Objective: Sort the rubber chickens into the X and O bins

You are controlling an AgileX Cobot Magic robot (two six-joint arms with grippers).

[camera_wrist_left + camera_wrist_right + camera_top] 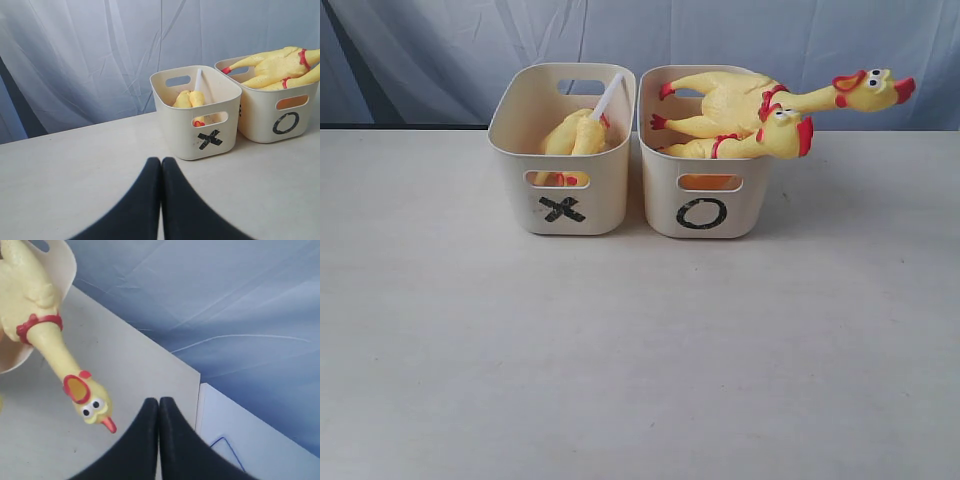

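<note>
The X bin (610, 200) stands at the back left and the O bin (665, 190) right beside it. Yellow rubber chickens (575, 135) lie inside the X bin, and a white tube (610, 95) sticks up from them. Two rubber chickens (740, 100) lie across the O bin, their heads (870, 90) hanging out over its right rim. No gripper shows in the exterior view. My left gripper (161, 161) is shut and empty, high over the table in front of the X bin (175, 125). My right gripper (159, 401) is shut and empty beside an overhanging chicken head (92, 405).
A blue-grey curtain (450, 50) hangs behind the table. In the right wrist view the table's edge (197, 390) runs close to my right gripper, with a white sheet (240, 440) marked by a blue line beyond it.
</note>
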